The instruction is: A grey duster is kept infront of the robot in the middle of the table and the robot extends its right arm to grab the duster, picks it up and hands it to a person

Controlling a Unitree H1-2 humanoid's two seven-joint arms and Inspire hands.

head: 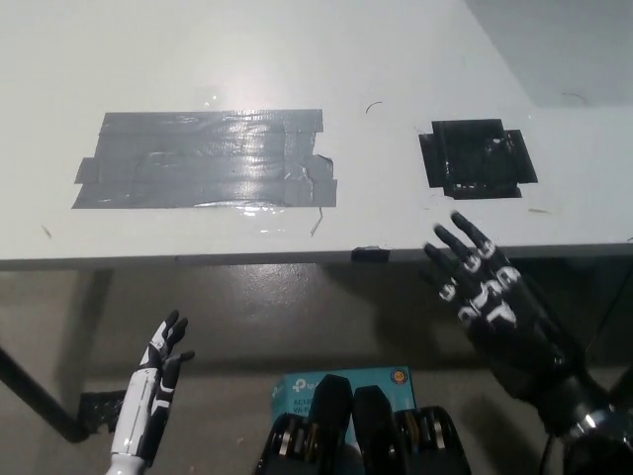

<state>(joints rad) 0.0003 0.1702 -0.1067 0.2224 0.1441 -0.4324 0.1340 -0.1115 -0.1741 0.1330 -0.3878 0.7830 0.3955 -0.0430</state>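
Duster is nowhere in my view. My right hand [495, 302] hangs empty at the table [297, 59] edge, fingers spread; my left hand [158, 371] rests low, fingers apart.

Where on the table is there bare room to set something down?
The table is bare behind the grey tape patch, and between it and the black tape patch. Nothing is crowded. The right hand is at the front edge; the left hand rests below.
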